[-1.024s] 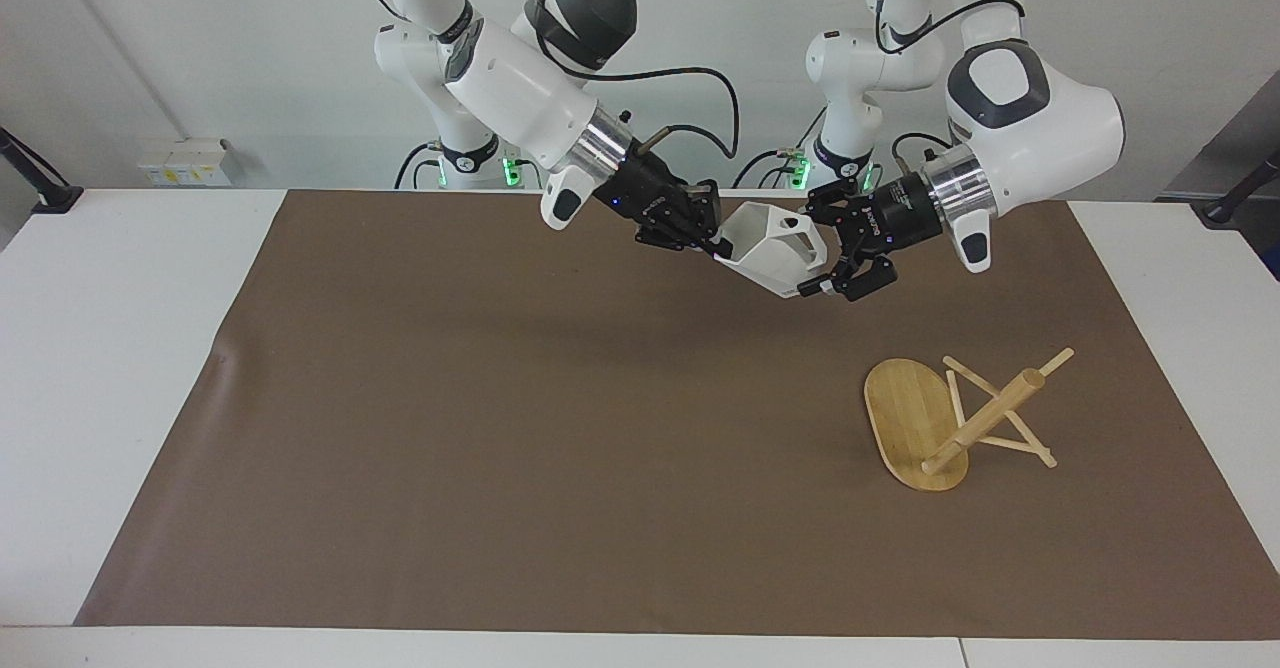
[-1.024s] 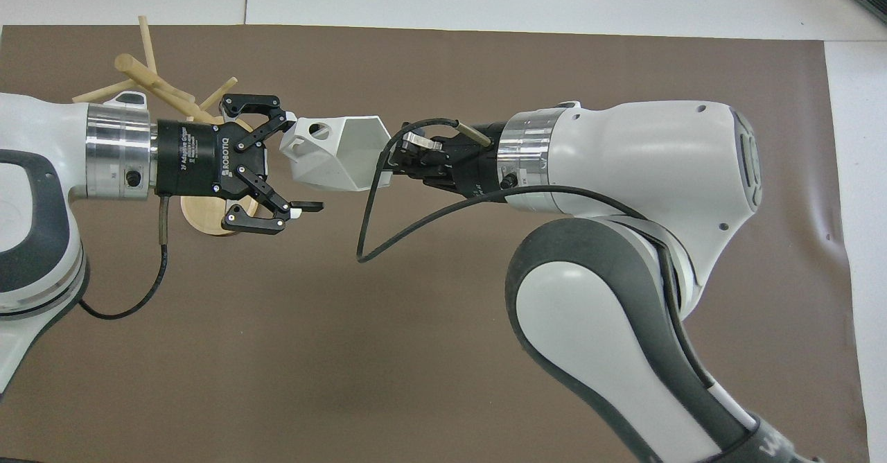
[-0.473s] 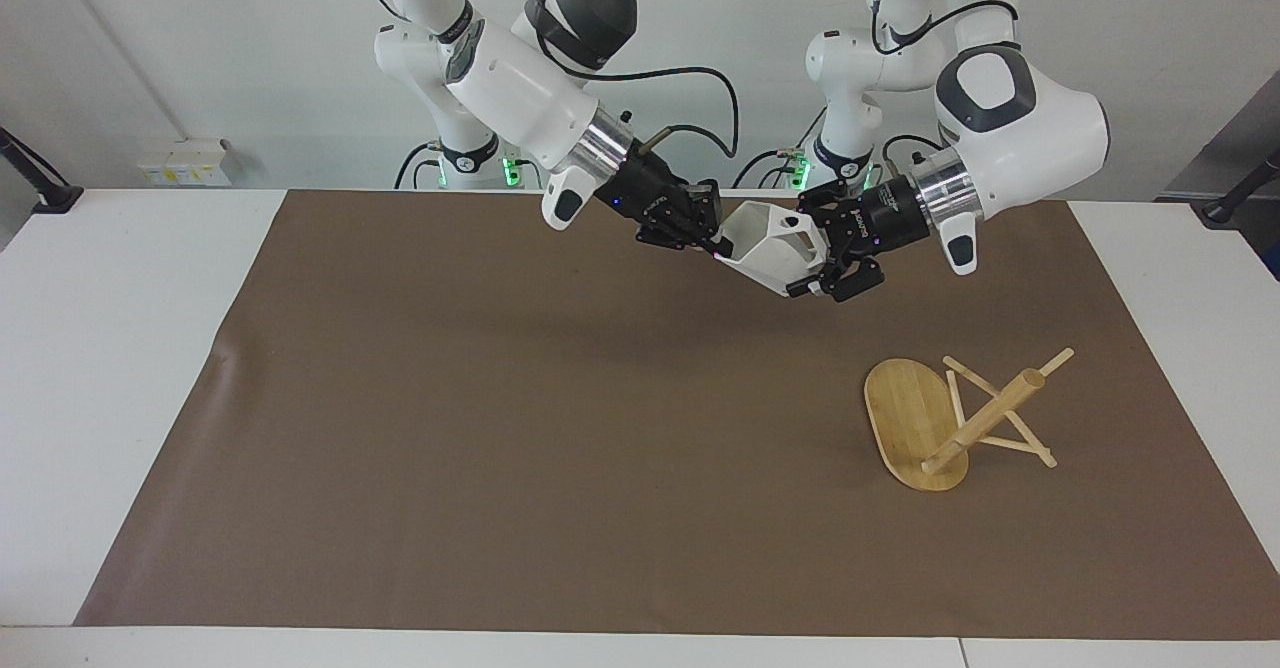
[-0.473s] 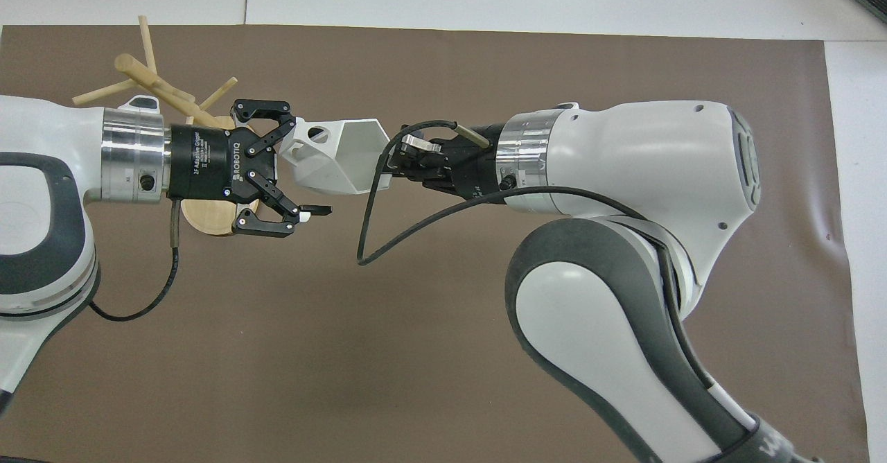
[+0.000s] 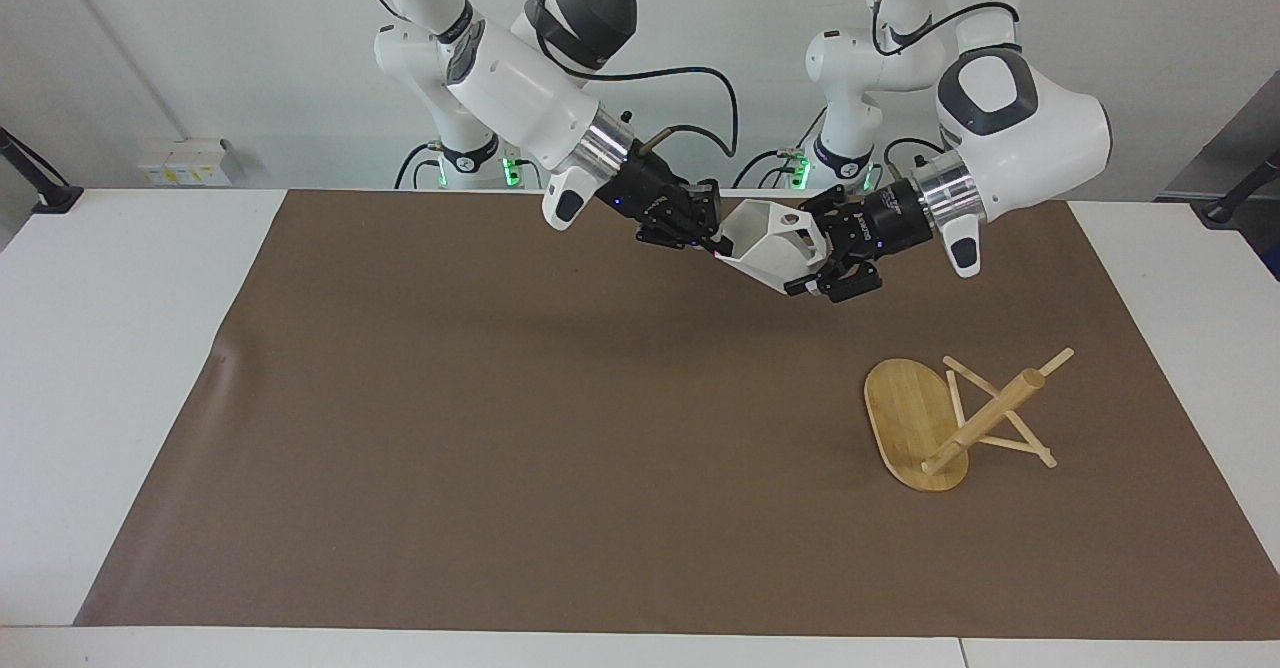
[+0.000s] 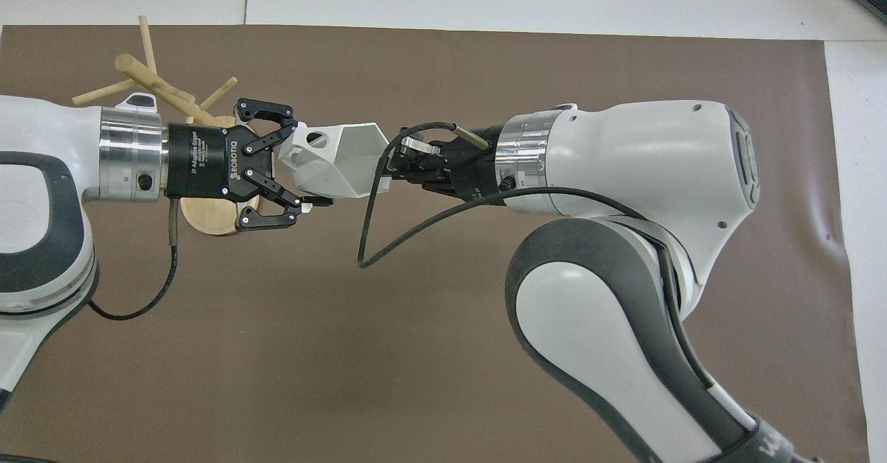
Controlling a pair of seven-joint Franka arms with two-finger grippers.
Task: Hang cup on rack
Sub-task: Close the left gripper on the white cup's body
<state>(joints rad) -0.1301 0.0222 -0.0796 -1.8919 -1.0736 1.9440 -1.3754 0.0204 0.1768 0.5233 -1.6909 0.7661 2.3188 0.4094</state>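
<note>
The small white faceted cup with a six-sided rim is held in the air over the brown mat on the desk. It lies tilted, mouth toward the right pincer, which is clamped on its rim. The blocky handle end, pierced by a round hole, sits between the spread fingers of the left pincer. The light bamboo rack stands upright, toward the left arm's end.

Arms: glossy white shells, dark grey joint bands, silver wrist rings
Grippers: black, white Robotiq lettering
Cables: black, looping
</note>
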